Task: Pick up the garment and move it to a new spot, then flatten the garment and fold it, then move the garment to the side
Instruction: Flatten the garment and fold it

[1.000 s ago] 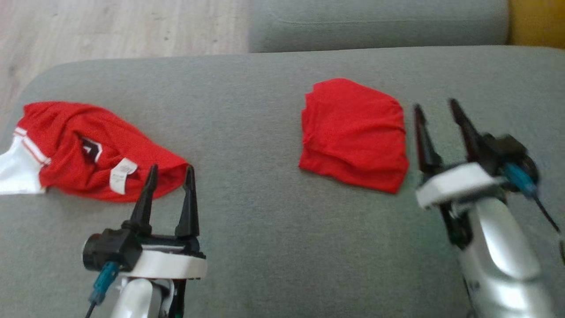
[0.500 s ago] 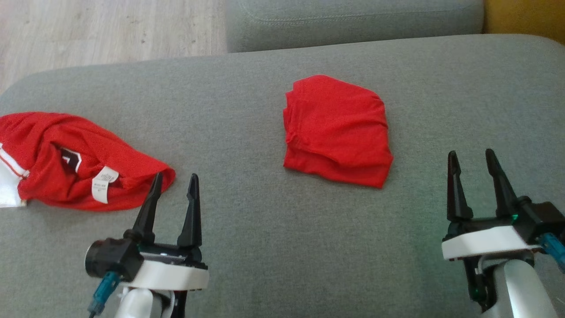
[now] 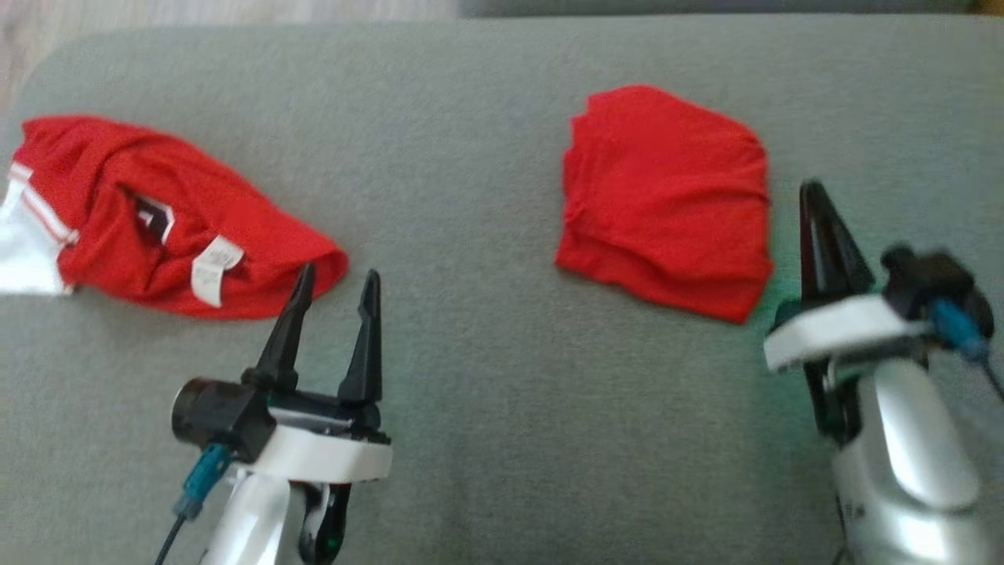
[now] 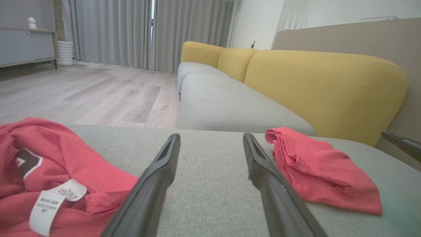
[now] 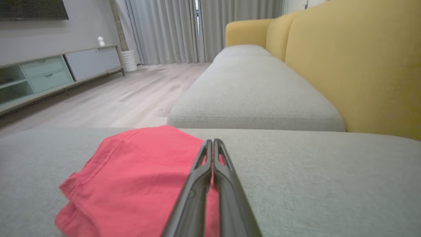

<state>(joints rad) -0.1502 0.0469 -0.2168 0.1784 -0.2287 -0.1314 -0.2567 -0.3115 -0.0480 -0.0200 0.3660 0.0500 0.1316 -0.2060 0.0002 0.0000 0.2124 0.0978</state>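
I have the folded red garment (image 3: 667, 200) lying flat on the grey sofa cushion (image 3: 486, 157), right of centre in the head view; its layered edges face left, and its right edge sits just beside my right gripper (image 3: 812, 192) without touching it. That gripper is closed on itself, its two dark fingers pressed tip to tip; in the right wrist view the closed pair (image 5: 213, 141) points out over the near right part of the folded garment (image 5: 138, 171), and I see no cloth pinched between the fingers.

My left gripper (image 3: 338, 272) stands wide apart, holding nothing; its fingertips hover just short of the crumpled red garment (image 3: 157, 220), which lies bunched at the cushion's left end with white trim at its far left and a white label (image 3: 213, 267) facing up. In the left wrist view the spread fingers (image 4: 210, 136) frame bare cushion (image 4: 204, 204); the crumpled garment (image 4: 65, 171) and its label (image 4: 49, 204) lie to the left of them, and the folded garment (image 4: 315, 171) to the right, the two garments well apart.

Beyond the cushion I see a second grey seat (image 4: 230, 108), a yellow backrest (image 4: 322, 82), pale wood floor (image 4: 98, 95) and grey curtains (image 4: 131, 33).
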